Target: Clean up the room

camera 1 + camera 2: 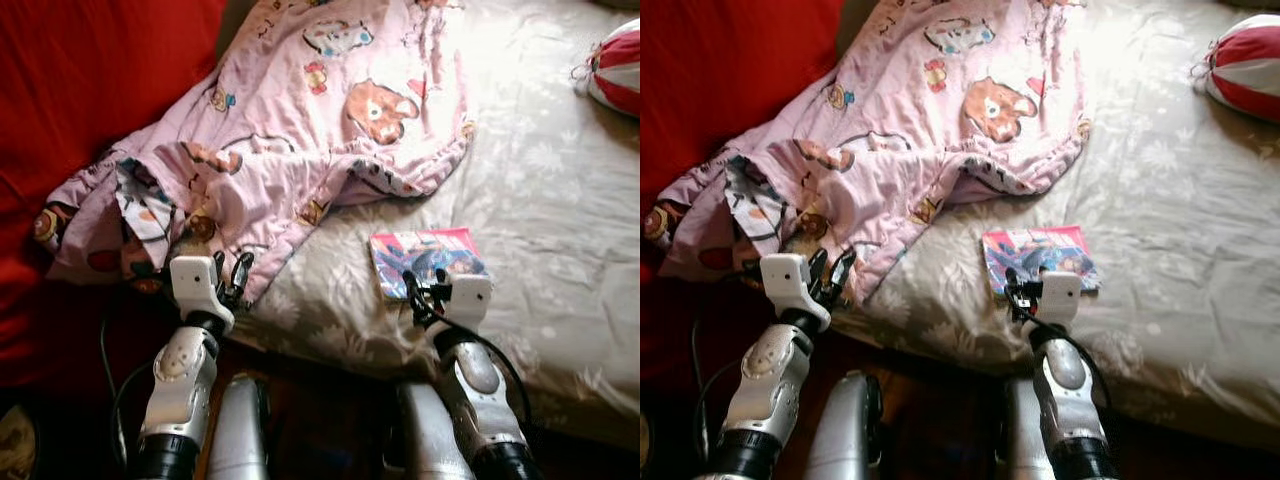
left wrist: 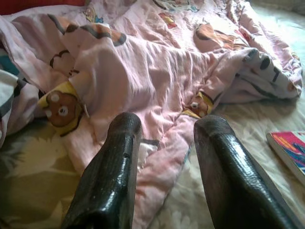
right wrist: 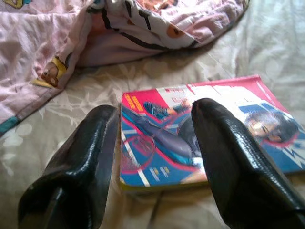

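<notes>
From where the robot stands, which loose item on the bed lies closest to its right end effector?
The comic book: it lies flat just ahead of the open right end effector, while the pink blanket sits toward the left and the red-and-white striped cushion lies far off.

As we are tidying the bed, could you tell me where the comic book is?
The comic book lies flat on the bedsheet, right of the pink blanket, just ahead of the right gripper.

A bedroom in a home: a bed (image 1: 560, 220) spread with a pale floral sheet carries a rumpled pink quilt (image 1: 300, 120) printed with cartoon bears, a colourful book (image 1: 425, 255) and a red-and-white striped cushion (image 1: 615, 70).
</notes>
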Tool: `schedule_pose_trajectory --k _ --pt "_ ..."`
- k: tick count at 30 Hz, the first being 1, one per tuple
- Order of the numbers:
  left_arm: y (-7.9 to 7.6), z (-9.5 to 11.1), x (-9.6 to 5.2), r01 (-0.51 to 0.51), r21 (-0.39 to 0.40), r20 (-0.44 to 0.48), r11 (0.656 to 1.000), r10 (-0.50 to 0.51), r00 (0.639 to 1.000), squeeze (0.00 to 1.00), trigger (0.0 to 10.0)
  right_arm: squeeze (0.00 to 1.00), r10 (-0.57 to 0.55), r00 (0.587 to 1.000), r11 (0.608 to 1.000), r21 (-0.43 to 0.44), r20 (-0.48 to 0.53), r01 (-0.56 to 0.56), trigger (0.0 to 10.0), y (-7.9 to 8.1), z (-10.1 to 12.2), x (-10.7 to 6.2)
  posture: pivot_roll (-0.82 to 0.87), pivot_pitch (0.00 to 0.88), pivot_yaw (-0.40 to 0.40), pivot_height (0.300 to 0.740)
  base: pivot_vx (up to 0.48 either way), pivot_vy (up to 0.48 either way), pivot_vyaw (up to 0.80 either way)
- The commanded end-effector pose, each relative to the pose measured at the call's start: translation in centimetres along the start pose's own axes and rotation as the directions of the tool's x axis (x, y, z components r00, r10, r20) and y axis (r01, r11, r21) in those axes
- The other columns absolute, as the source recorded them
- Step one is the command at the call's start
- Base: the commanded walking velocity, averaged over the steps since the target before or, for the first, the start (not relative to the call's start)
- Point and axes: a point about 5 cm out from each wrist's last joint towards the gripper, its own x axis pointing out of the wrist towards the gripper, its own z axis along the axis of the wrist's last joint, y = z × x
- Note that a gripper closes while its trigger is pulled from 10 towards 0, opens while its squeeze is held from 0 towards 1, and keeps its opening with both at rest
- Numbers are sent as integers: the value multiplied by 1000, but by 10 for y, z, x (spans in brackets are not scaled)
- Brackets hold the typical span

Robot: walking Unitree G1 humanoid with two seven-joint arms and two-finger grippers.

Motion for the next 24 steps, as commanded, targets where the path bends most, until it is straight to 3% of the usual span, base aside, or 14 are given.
schedule_pose_trajectory --k 1,17,24 --pt "5 -7 -6 -16 -8 -32 1000 16 999 0 10000 0 4 1000 1000 7 -29 -4 10000 1 -9 -5 47 267 28 580 319 0 0" --pt "1 -7 -5 -8 -13 -34 1000 7 999 0 10000 0 -1 1000 1000 11 -23 1 10000 0 -6 -4 50 298 27 580 326 0 0" --pt "6 -6 -6 -24 1 -34 1000 24 999 0 10000 0 -25 1000 999 47 -12 25 10000 -2 -2 2 57 306 42 580 0 0 0"
